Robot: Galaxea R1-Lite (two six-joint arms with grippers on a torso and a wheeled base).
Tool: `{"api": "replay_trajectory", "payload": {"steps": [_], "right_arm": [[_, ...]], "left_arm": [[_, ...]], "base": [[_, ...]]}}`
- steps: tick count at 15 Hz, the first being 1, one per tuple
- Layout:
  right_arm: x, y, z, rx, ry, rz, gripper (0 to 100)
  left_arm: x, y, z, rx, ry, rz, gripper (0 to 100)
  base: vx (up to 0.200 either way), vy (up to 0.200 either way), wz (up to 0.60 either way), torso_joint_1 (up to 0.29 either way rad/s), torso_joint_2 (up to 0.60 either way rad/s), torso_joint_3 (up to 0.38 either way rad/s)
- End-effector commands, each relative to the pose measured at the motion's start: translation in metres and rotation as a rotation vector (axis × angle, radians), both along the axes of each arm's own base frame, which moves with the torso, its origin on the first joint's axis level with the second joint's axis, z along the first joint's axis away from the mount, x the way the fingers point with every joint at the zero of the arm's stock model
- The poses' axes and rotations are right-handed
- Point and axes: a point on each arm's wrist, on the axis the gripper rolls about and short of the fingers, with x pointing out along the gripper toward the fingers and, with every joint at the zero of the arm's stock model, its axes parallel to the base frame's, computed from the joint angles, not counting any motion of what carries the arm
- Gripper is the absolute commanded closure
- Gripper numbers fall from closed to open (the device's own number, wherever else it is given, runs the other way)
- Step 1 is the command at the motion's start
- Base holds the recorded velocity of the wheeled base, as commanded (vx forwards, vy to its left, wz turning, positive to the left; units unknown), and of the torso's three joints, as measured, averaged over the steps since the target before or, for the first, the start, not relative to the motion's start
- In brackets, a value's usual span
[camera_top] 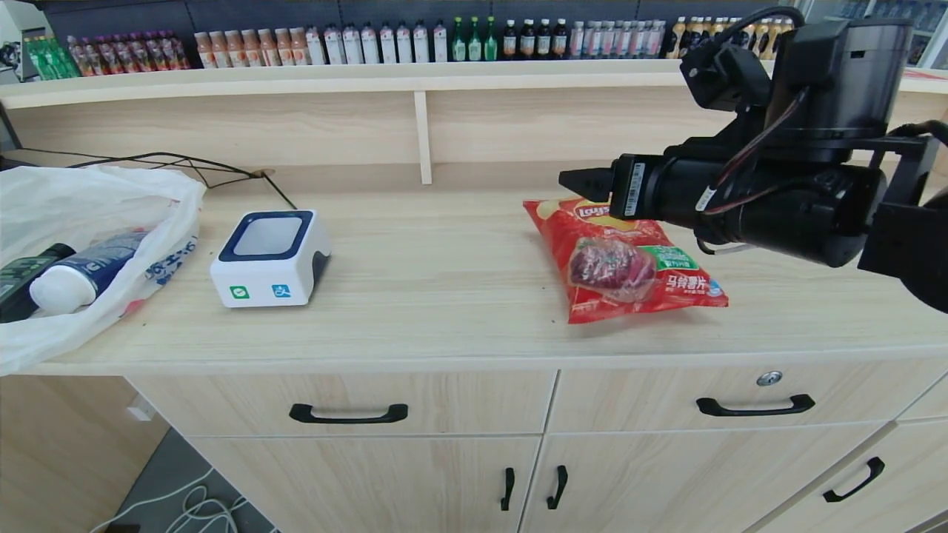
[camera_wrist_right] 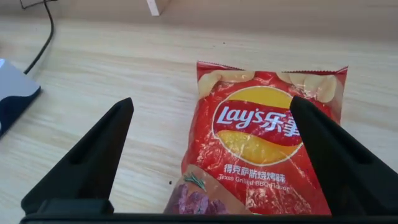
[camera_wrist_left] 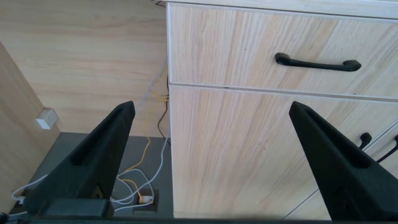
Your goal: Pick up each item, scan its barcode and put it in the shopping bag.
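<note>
Jaws on right gripper (camera_wrist_right: 208,104) wide open, just over far end of red chip bag (camera_top: 626,259) flat on worktop (camera_top: 444,296); arm stretched level from right.

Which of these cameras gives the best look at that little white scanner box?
The head view: the scanner stands whole on the counter. The right wrist view catches just its corner; the left wrist view faces the cabinet front.

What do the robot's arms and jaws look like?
The right arm is matte black, cylindrical toward the wrist, with a white printed label and black cables looping over it. Both arms' jaws are black wedges tapering to narrow tips.
</note>
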Motion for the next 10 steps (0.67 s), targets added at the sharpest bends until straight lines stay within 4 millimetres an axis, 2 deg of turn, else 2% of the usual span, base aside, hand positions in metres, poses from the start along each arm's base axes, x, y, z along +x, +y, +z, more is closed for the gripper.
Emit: {"api": "replay_trajectory", "payload": {"steps": [1, 3, 5, 7, 10], "right_arm": [[-0.013, -0.006, -0.001, 0.020, -0.012, 0.012, 0], [-0.026, -0.013, 0.004, 0.041, -0.043, 0.056, 0], [-0.025, -0.017, 0.003, 0.026, -0.053, 0.051, 0], [-0.005, -0.042, -0.008, -0.024, -0.097, 0.069, 0], [0.013, -0.033, 0.000, 0.066, -0.054, 0.116, 0]], "left_arm": [[0.000, 0.000, 0.000, 0.000, -0.001, 0.000, 0], [0.000, 0.000, 0.000, 0.000, -0.001, 0.000, 0], [0.000, 0.000, 0.000, 0.000, -0.001, 0.000, 0], [0.000, 0.000, 0.000, 0.000, -0.001, 0.000, 0], [0.000, 0.000, 0.000, 0.000, -0.001, 0.000, 0]], "base": [[0.000, 0.000, 0.00, 0.000, 0.00, 0.000], [0.000, 0.000, 0.00, 0.000, 0.00, 0.000], [0.000, 0.000, 0.00, 0.000, 0.00, 0.000], [0.000, 0.000, 0.00, 0.000, 0.00, 0.000], [0.000, 0.000, 0.00, 0.000, 0.00, 0.000]]}}
